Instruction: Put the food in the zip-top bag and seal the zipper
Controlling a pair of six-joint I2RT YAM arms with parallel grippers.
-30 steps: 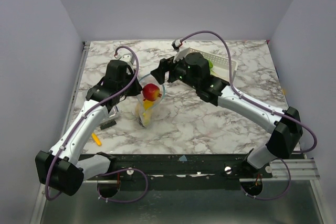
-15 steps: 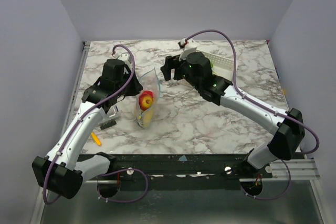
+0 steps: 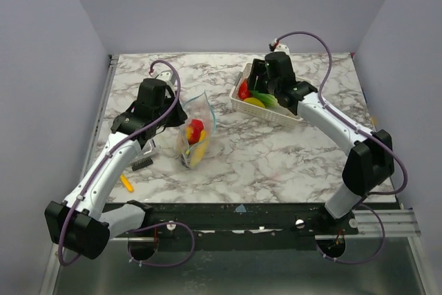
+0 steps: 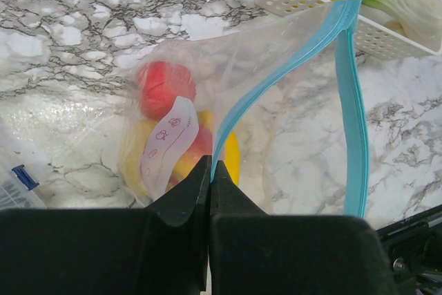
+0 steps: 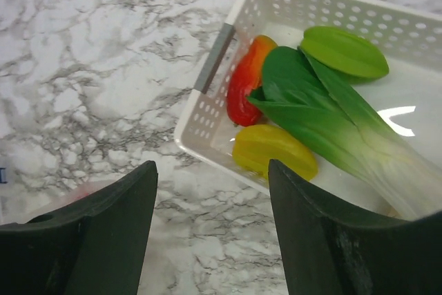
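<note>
The clear zip-top bag point(image 3: 202, 110) stands upright left of centre, its mouth open. My left gripper point(image 4: 210, 166) is shut on the near side of its light blue zipper point(image 4: 276, 72), holding it up. Inside the bag lie a red fruit point(image 4: 164, 88) and yellow food point(image 4: 232, 158). My right gripper point(image 5: 213, 170) hangs open and empty above the left end of the white basket point(image 5: 206, 114). The basket holds more food: a red pepper point(image 5: 246, 82), a yellow piece point(image 5: 275, 150), a green leafy vegetable point(image 5: 312, 110) and a green pod point(image 5: 344, 52).
A small orange piece point(image 3: 126, 183) lies near the table's front left edge, with a dark object point(image 3: 141, 164) just behind it. The basket point(image 3: 290, 114) sits at the back right. Grey walls close in both sides and the back.
My right arm has swung away from the bag mouth, back to the right over the basket. The red fruit now lies lower inside the bag. My left gripper keeps its hold on the zipper.
</note>
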